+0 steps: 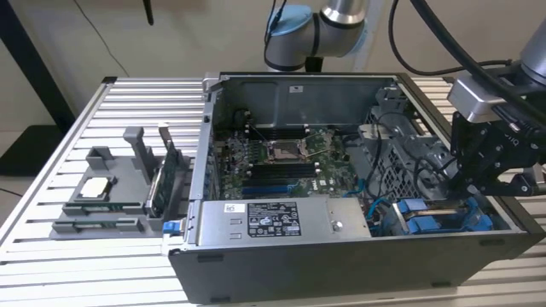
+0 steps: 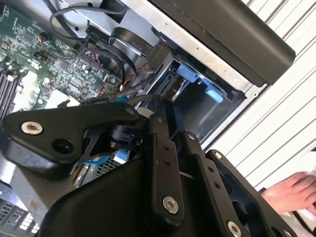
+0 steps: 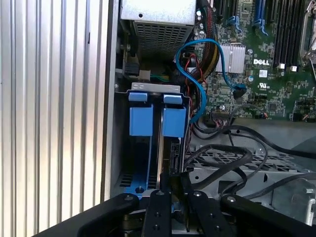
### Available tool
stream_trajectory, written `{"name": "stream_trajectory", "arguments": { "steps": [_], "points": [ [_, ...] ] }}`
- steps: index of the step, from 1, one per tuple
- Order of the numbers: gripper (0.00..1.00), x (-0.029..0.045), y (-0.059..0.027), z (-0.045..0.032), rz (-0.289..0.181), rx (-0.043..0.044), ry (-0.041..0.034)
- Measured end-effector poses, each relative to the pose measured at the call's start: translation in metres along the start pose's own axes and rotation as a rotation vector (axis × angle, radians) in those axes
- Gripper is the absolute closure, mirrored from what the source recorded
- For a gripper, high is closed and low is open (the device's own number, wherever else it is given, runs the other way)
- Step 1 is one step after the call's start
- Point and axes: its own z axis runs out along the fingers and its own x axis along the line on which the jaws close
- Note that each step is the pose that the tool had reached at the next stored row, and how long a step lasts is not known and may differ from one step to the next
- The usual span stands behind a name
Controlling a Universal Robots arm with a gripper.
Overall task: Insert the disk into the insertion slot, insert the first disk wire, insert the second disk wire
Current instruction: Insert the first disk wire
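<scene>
Gripper (image 1: 465,190) low over insertion slot (image 3: 121,148); disk (image 3: 158,157) edge-on inside, between 2 blue tabs (image 3: 140,121). Grip state: cannot tell.

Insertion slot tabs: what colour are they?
Blue; the tabs show best in the first wrist view.

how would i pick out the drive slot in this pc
Find the open computer case on the slatted table. At its near corner on the exterior view's right, beside the labelled power-supply box, is the insertion slot: only it has broad blue tabs.
</scene>
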Motion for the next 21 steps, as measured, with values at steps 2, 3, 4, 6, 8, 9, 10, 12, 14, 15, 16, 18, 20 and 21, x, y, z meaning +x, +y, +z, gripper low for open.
{"name": "stream_trajectory", "arguments": {
  "steps": [2,3,4,6,8,9,10,12,14,15,16,18,20,21],
  "points": [
    [0.81,0.0000,0.0000,0.0002,0.000,0.0000,0.0000],
    [0.81,0.0000,0.0001,0.0006,0.000,0.0000,0.0000],
    [0.81,0.0000,0.0001,0.0007,0.000,0.0000,0.0000],
    [0.81,0.0000,0.0001,0.0012,0.000,0.0000,-0.0003],
    [0.81,0.0001,0.0001,0.0023,0.000,0.0000,-0.0009],
    [0.81,0.0001,0.0001,0.0030,0.000,0.0001,-0.0017],
    [0.81,0.0001,0.0001,0.0036,0.001,0.0001,-0.0028],
    [0.81,0.0002,0.0001,0.0051,0.001,0.0003,-0.0057],
    [0.81,0.0003,0.0002,0.0066,0.002,0.0009,-0.0086],
    [0.81,0.0003,0.0002,0.0075,0.002,0.0019,-0.0099],
    [0.81,0.0003,0.0002,0.0084,0.004,0.0048,-0.0109],
    [0.81,0.0004,0.0002,0.0093,0.006,0.0066,-0.0129],
    [0.81,0.0005,0.0001,0.0103,0.008,0.0071,-0.0154],
    [0.81,0.0005,-0.0002,0.0108,0.009,0.0073,-0.0159]
  ]
}}
